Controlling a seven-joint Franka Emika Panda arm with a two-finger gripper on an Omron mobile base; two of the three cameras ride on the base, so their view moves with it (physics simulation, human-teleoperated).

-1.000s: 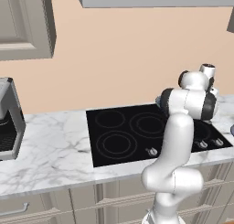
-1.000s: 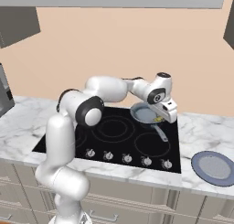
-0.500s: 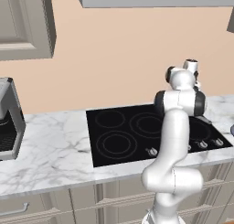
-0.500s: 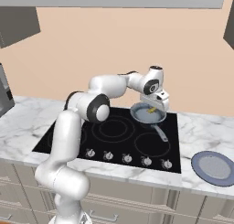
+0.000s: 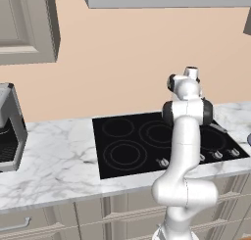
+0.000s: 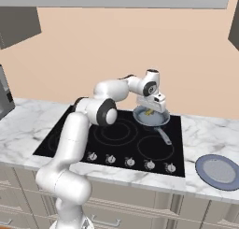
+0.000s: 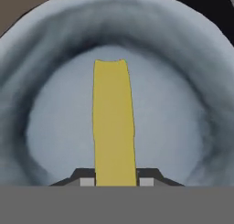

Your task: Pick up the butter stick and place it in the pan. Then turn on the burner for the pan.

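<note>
On the far left of the left base view a dark appliance (image 5: 10, 131) stands on the marble desk (image 5: 54, 156), well apart from the work. Moving right, the black cooktop (image 6: 116, 139) shows two bare burner rings on its left half and a row of knobs (image 6: 130, 162) along its front edge, none of them touched by the arm. Further right, on the rear right burner, sits the pan (image 6: 150, 117), its handle pointing toward the front right. The hand (image 6: 155, 103) hangs directly over the pan with its tips pointing down into it. In the hand view the butter stick (image 7: 114, 122) runs as a long yellow strip between the two tips of the hand (image 7: 114, 182), which are pressed against its sides, so the hand is pinching the stick, with the bluish-grey inside of the pan (image 7: 59, 127) lying behind it. A yellow speck (image 6: 148, 112) shows inside the pan rim in the right base view; whether the stick touches the pan floor I cannot tell. At the far right a blue-grey plate (image 6: 219, 171) rests on the desk, apart from the cooktop. By my judgement the pick-up is done and the placing is nearly done: releasing the stick remains, then turning the knob for that burner.
</note>
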